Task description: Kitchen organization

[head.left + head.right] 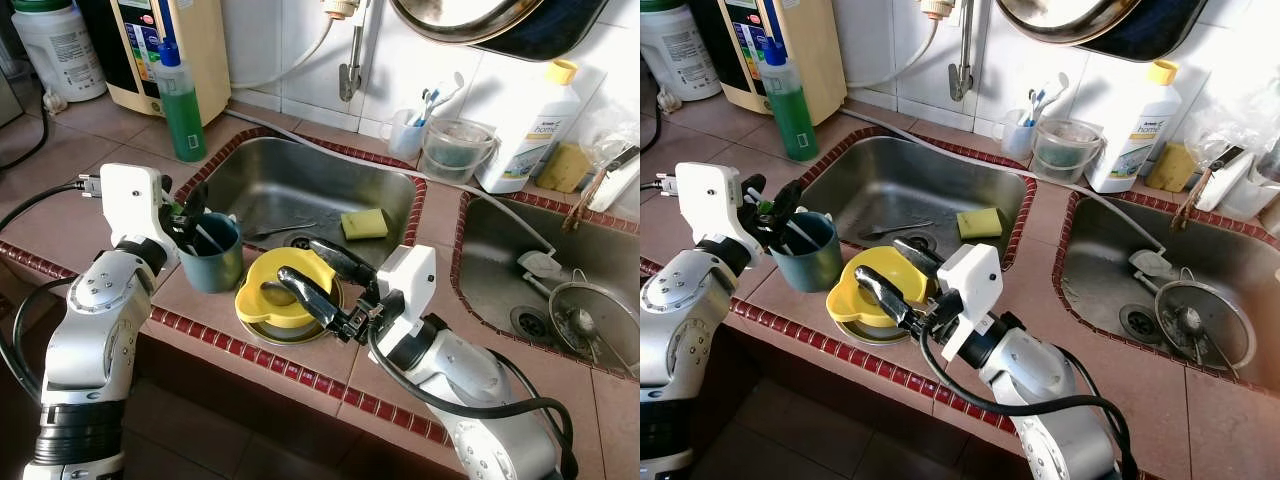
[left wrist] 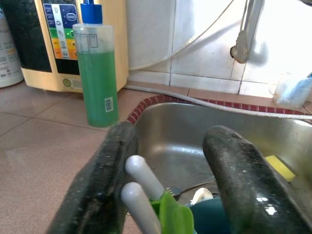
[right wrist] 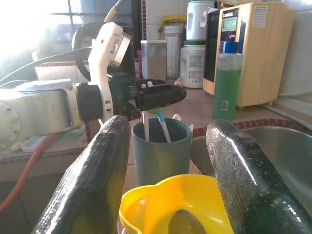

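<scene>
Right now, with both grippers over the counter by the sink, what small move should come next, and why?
Probably grasp: the left gripper sits at the rim of the dark teal plastic cup, its fingers either side of the white-handled utensils standing inside. Closing on them and lifting clear seems sensible. The right gripper, open over the yellow plastic container, looks poised to grasp that.

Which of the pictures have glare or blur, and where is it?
Right wrist view: strong white glare at the window in the upper corner, and the two near black fingers are soft. Left wrist view: the fingers and white utensil handles are blurred, while the green liquid bottle is sharp. Left eye view: evenly lit, with bright reflections on the steel sink basin.
</scene>
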`<state>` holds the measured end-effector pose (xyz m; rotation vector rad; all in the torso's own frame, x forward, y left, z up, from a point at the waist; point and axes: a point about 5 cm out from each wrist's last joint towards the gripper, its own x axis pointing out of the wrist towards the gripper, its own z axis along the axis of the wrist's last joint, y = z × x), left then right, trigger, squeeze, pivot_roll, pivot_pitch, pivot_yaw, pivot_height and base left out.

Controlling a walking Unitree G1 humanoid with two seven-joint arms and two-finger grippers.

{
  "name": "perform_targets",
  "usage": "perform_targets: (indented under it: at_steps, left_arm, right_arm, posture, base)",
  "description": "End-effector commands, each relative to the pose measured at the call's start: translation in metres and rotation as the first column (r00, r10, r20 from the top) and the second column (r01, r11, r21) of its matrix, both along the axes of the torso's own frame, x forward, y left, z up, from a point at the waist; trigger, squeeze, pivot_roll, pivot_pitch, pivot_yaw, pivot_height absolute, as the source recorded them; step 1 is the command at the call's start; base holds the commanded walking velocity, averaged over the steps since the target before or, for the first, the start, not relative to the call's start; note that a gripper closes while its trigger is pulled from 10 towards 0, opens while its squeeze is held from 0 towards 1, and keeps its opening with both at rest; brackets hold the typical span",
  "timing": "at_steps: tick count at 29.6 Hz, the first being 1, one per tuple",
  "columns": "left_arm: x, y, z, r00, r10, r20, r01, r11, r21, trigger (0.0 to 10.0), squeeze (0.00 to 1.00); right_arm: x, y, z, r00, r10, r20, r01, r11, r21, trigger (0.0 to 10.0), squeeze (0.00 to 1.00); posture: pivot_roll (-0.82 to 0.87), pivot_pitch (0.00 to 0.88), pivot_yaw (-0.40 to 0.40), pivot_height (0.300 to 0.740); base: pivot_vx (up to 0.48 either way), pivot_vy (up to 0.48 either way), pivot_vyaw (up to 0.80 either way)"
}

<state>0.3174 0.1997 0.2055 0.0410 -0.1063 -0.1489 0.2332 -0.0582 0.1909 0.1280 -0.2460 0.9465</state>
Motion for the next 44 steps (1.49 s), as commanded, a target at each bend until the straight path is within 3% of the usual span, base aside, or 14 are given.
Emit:
perform_targets:
  at_steps: [1, 34, 35, 37, 38, 44]
  left_arm:
    - [-0.002, -0.001, 0.003, 1.0, -0.019, 0.006, 0.018, 1.0, 0.011, 0.0, 0.0]
    - [0.0, -0.004, 0.011, 0.999, -0.034, 0.02, 0.034, 0.999, -0.023, 0.0, 0.0]
    - [0.0, -0.004, 0.011, 0.999, -0.037, 0.017, 0.038, 0.999, -0.021, 4.4, 0.0]
    - [0.0, -0.005, 0.011, 0.999, -0.039, 0.015, 0.04, 0.999, -0.019, 4.4, 0.0]
    - [0.0, -0.005, 0.011, 0.999, -0.04, 0.014, 0.041, 0.999, -0.021, 10.0, 0.0]
    - [-0.001, -0.009, 0.017, 0.997, -0.069, 0.033, 0.07, 0.997, -0.029, 10.0, 0.0]
  right_arm:
    - [-0.004, 0.0, 0.005, 1.0, 0.009, 0.021, -0.009, 1.0, -0.004, 10.0, 0.0]
    - [-0.002, -0.005, 0.018, 0.999, -0.006, 0.041, 0.005, 1.0, 0.019, 10.0, 0.0]
    - [-0.002, -0.005, 0.018, 0.999, -0.007, 0.042, 0.006, 1.0, 0.017, 10.0, 0.0]
    - [-0.003, -0.005, 0.018, 0.999, -0.007, 0.042, 0.006, 1.0, 0.017, 10.0, 0.0]
    - [-0.003, -0.005, 0.018, 0.999, -0.007, 0.042, 0.006, 1.0, 0.016, 10.0, 0.0]
    - [-0.003, -0.006, 0.017, 0.999, -0.009, 0.039, 0.008, 1.0, 0.012, 10.0, 0.0]
  posture:
    - [-0.16, 0.061, -0.031, 0.74]
    - [-0.16, 0.073, -0.03, 0.74]
    - [-0.17, 0.073, -0.028, 0.74]
    - [-0.17, 0.073, -0.028, 0.74]
    - [-0.17, 0.073, -0.028, 0.74]
    - [-0.17, 0.074, -0.027, 0.74]
  base:
    - [0.0, 0.0, 0.0]
    - [0.0, 0.0, 0.0]
    - [0.0, 0.0, 0.0]
    - [0.0, 0.0, 0.0]
    - [0.0, 0.0, 0.0]
    - [0.0, 0.0, 0.0]
